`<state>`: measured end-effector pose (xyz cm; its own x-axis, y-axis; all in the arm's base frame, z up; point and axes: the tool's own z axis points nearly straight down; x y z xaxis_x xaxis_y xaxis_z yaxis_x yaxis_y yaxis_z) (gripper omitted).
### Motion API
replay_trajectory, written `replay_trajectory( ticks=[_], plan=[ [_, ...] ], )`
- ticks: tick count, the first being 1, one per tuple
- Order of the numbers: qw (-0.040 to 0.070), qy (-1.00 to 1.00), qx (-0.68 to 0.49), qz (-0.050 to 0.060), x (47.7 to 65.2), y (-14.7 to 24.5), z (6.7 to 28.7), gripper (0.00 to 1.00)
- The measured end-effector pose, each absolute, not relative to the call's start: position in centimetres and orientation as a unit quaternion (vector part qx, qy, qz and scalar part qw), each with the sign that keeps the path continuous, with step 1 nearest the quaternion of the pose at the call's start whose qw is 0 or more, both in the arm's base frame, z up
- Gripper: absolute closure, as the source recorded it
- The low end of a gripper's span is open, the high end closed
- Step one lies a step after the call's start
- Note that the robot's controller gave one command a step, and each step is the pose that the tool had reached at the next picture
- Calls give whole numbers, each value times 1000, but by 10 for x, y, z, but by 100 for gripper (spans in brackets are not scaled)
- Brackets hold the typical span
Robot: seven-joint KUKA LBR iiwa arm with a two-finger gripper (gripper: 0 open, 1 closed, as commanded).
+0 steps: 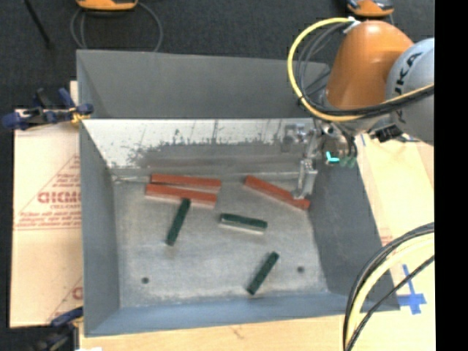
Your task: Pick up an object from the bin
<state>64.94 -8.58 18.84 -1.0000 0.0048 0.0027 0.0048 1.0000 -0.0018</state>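
Observation:
My gripper (306, 185) hangs at the back right of the bin, its finger tips down at the right end of a red-orange bar (273, 192) that lies slanted on the floor there. One finger (307, 175) shows as a pale metal strip just above the bar's end. A dark green bar (243, 223) lies a little to the left and nearer the front. Whether anything sits between the fingers is hidden.
Two long red-orange bars (183, 186) lie side by side at the back left. A green bar (178, 221) slants below them and another green bar (262, 272) lies near the front. The orange-covered arm with yellow cables stands above the right rim.

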Motion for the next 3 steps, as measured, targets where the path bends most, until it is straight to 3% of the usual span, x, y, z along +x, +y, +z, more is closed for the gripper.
replay_trajectory(
  ticks=[1,2,3],
  plan=[
    [-1,-995,98,2,644,-110,69,0],
    [-4,-989,147,3,636,-146,110,0],
    [-2,-998,66,-1,639,-98,102,0]
  ],
)
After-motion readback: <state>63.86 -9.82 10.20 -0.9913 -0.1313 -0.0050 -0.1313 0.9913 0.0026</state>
